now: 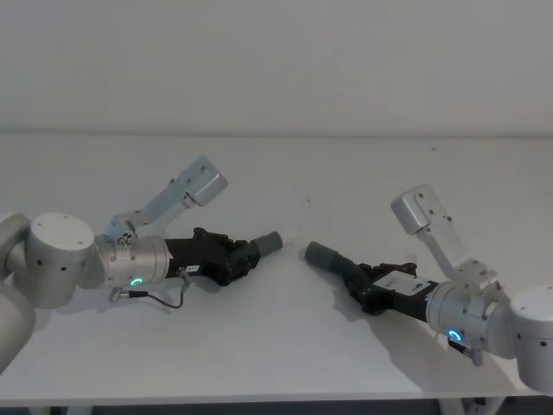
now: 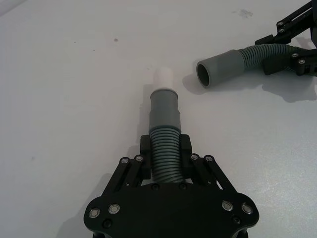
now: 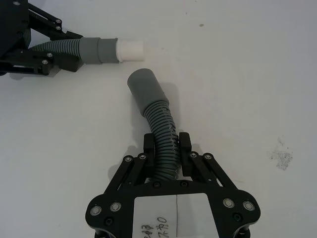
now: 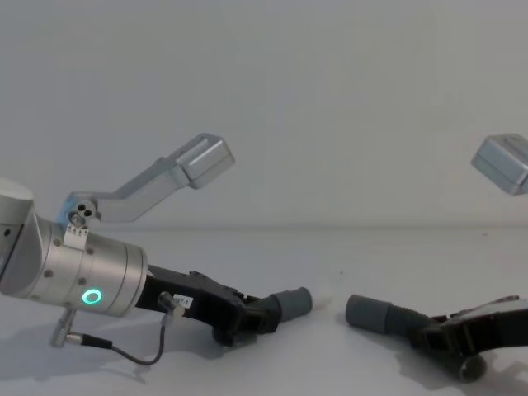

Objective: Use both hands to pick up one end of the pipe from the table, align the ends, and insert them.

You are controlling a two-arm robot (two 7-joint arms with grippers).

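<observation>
Near edge of worktop: both wrists lie low and almost flat, the left one by the near-left corner, the right one by the near-right corner, each reaching inward toward the middle.

Left wrist shows a green ring light and a thin cable looping under it. Right wrist shows a ring light too. A white sticker sits on the right hand's body, with handwriting too cut off to read.

Left hand: fingers pressed onto the ribbed part of the left pipe piece, pinching it just behind its cuff. Right hand: same grip on the ribs of the right pipe piece, which bends before its cuff.

Farther in, near the worktop's middle, the left cuff ends in a short white plug. The right cuff has an open hollow mouth. The two ends are near each other but apart, not in line, with the plug tip just beside the mouth. Both ends are low over the worktop; cannot tell if they touch it.
</observation>
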